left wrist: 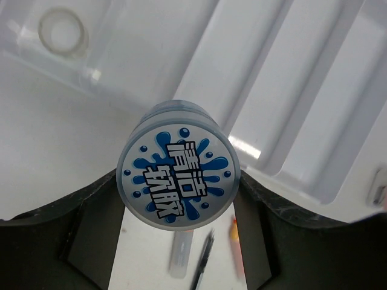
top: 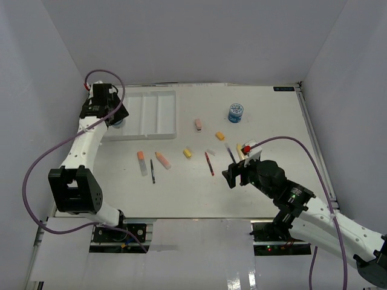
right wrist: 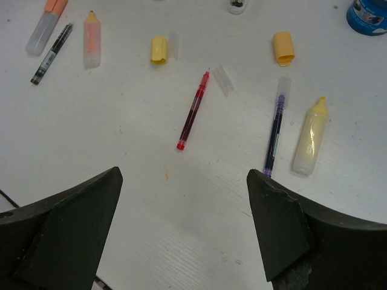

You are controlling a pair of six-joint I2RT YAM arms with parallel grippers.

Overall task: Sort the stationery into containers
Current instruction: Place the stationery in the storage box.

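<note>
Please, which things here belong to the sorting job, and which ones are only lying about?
Job: white tray; held blue-white tub; second tub; red pen; purple pen; black pen; yellow marker; two orange markers; pink eraser; tape roll; small yellow piece; small orange piece.
Not the job: purple cables; table.

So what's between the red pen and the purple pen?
Just a small clear cap, up near their far ends. The right wrist view shows it.
</note>
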